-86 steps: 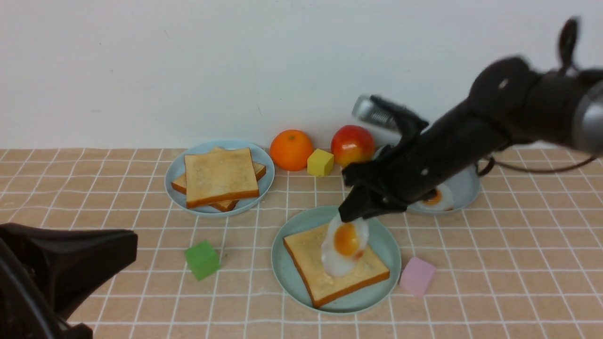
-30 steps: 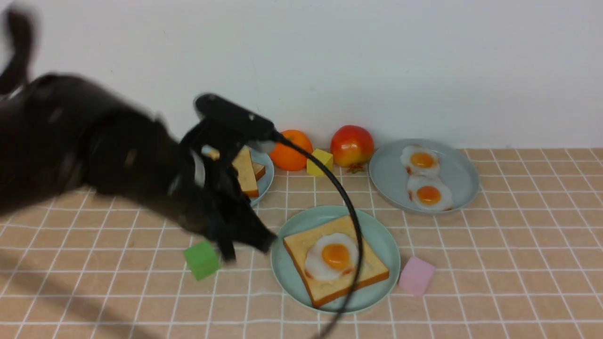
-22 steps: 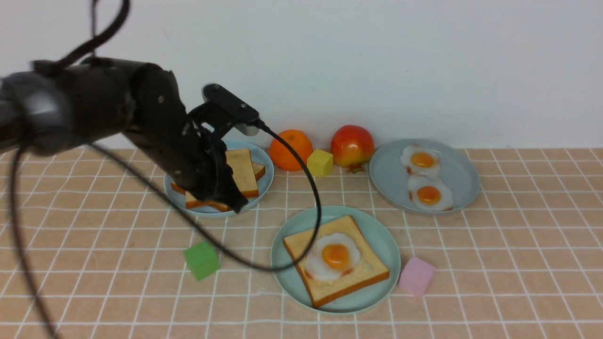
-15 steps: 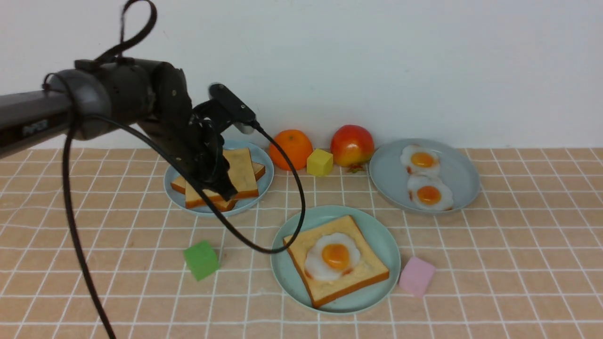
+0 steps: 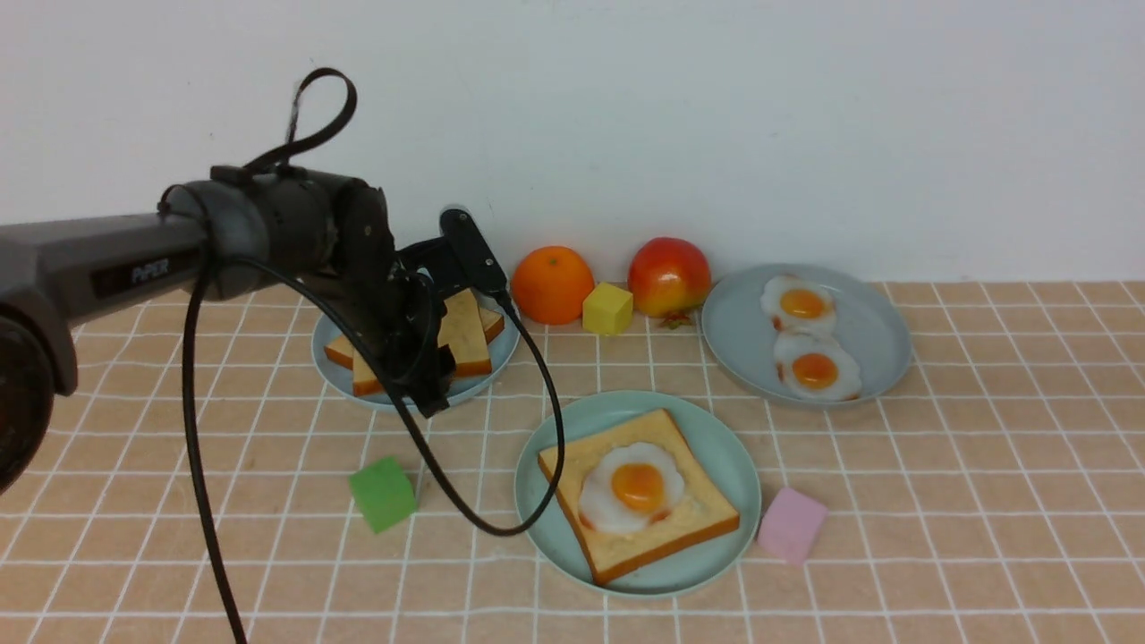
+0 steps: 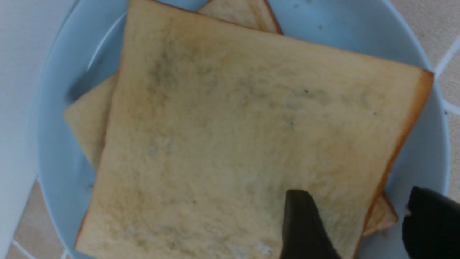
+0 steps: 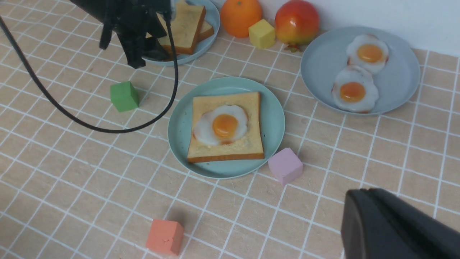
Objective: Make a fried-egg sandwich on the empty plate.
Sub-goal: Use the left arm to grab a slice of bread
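The mint-green plate (image 5: 542, 528) sits front and centre with one toast slice (image 5: 693, 517) on it. A fried egg (image 5: 631, 487) lies on that slice. My left gripper (image 5: 428, 389) hangs open over the pale blue plate (image 5: 333, 368) of stacked toast (image 5: 465, 331). In the left wrist view one finger (image 6: 302, 226) is above the top slice (image 6: 233, 136). The other finger (image 6: 431, 223) is past its crust, over the plate. Nothing is gripped. My right gripper (image 7: 361, 194) is shut and empty, high over the table near the front right, and does not show in the front view.
An orange (image 5: 553, 284), a yellow cube (image 5: 608, 308) and an apple (image 5: 669, 276) line the back wall. A grey-blue plate (image 5: 863, 313) holds two more eggs. Green (image 5: 383, 493), pink (image 5: 791, 524) and orange-red (image 7: 164, 236) cubes lie around. The left arm's cable (image 5: 537, 501) droops over the green plate's left edge.
The right arm left the egg on the toast and drew back out of the front view. The left arm swung in to the toast plate and its jaws opened.
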Robot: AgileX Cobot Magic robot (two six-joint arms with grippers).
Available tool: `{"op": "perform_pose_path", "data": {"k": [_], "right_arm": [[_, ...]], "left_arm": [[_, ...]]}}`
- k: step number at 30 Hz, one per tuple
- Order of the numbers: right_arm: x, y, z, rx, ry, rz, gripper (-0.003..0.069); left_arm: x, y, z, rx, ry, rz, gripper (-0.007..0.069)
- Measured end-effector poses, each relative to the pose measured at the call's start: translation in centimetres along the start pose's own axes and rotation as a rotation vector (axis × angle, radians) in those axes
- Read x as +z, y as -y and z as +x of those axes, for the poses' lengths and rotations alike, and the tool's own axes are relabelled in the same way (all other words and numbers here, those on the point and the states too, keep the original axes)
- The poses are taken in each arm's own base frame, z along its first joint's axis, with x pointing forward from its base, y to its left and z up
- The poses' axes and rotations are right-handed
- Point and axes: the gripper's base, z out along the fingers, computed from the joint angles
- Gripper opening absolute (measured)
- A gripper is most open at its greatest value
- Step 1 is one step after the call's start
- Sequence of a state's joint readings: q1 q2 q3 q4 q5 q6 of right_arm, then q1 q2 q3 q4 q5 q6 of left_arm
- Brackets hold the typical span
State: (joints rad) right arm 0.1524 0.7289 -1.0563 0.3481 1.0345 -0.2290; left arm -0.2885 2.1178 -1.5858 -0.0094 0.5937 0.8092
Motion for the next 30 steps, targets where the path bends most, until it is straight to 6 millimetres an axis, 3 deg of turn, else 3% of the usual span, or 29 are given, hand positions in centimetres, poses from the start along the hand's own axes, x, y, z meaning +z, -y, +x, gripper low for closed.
{"op": "perform_pose_path", "data": {"k": [13, 22, 24, 30], "right_arm": [[0.0, 0.0, 0.0, 0.0, -0.001, 0.0, 0.0007], [0.0, 0.0, 0.0, 0.002, -0.005, -0.005, 0.0015], [0.0, -0.1, 0.0, 0.007, -0.004, -0.014, 0.0015], [0.0, -0.2, 0.0, 0.013, -0.002, -0.024, 0.002]], "left_arm": [[0.0, -0.3, -0.2, 0.008, 0.02, -0.028, 0.0143], [0.0, -0.3, -0.2, 0.008, 0.024, -0.033, 0.0055], [0.0, -0.3, -0.2, 0.012, 0.023, -0.035, 0.0001], [-1.1, -0.6, -0.6, -0.034, 0.035, -0.045, -0.0013]]}}
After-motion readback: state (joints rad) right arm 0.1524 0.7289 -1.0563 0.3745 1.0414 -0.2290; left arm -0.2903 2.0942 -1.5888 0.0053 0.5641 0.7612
